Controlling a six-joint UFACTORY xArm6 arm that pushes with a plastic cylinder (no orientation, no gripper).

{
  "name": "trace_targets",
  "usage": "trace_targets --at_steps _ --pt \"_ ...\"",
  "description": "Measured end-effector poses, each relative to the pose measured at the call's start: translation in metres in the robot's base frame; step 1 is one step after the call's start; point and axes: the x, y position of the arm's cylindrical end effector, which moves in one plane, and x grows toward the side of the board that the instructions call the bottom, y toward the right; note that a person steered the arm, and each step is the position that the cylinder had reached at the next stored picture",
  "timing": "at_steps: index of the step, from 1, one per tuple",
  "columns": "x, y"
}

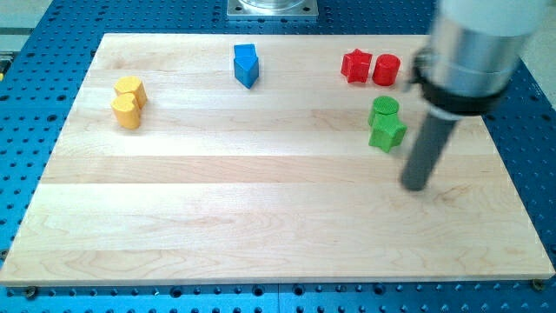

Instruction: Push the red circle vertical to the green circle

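Note:
The red circle (pixel 387 69) stands near the view's top right, touching a red star (pixel 356 66) on its left. The green circle (pixel 383 109) lies just below it, with a green star (pixel 387 132) touching it from below. My tip (pixel 417 186) rests on the wooden board to the lower right of the green star, apart from every block. The rod rises to a wide grey body at the view's top right, which hides part of the board's right edge.
A blue block (pixel 247 65) with a pointed end stands at the top centre. A yellow hexagon (pixel 130 89) and a yellow heart (pixel 127 111) touch at the upper left. The wooden board (pixel 217 200) lies on a blue perforated table (pixel 26 130).

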Motion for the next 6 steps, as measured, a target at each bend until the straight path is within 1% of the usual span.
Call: trace_targets --at_steps 1,2,3,4,5,6 --pt "-0.086 0.014" --pt "-0.158 0.057" --pt "-0.208 0.055" --pt "-0.250 0.027" --pt "-0.235 -0.020" --pt "-0.217 0.003"
